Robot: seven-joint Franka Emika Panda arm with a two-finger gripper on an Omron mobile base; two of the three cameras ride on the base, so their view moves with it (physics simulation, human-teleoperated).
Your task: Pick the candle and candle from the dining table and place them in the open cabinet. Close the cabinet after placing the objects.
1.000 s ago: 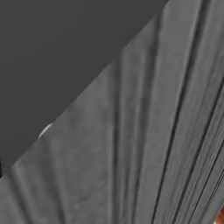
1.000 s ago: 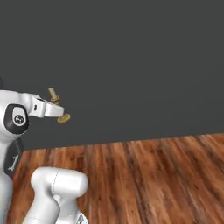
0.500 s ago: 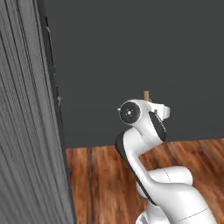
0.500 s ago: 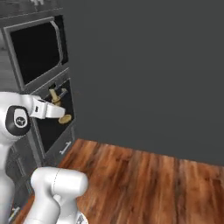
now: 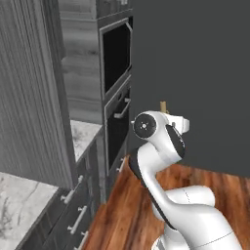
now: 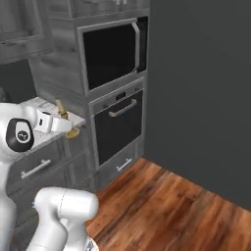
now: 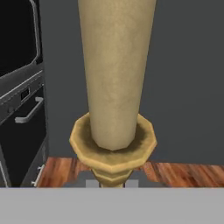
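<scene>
My gripper [image 6: 64,125] is shut on the candle [image 7: 114,74], a thin yellow taper standing in a slender gold candlestick [image 7: 113,148]. In the hand view the taper rises straight up from between the jaws, close to the camera. From the right base view the candle [image 6: 61,109] juts up from the hand at chest height, in front of the counter. The left base view shows just the candle's tip [image 5: 163,107] above the white wrist. A dark grey wood-grain wall cabinet [image 5: 29,93] hangs close at the left. The dining table is out of view.
A tall grey unit holds a black microwave [image 6: 112,51] above a built-in oven [image 6: 117,125] with a silver handle. A marble counter [image 5: 19,200] over low drawers [image 5: 73,222] runs at the left. A dark grey wall [image 6: 201,88] and a wood floor [image 6: 162,206] lie to the right.
The whole picture has swung: the base has turned, bringing the oven stack, counter and wall cabinet into view. The arm's pose is unchanged and the candle stays in the shut gripper.
</scene>
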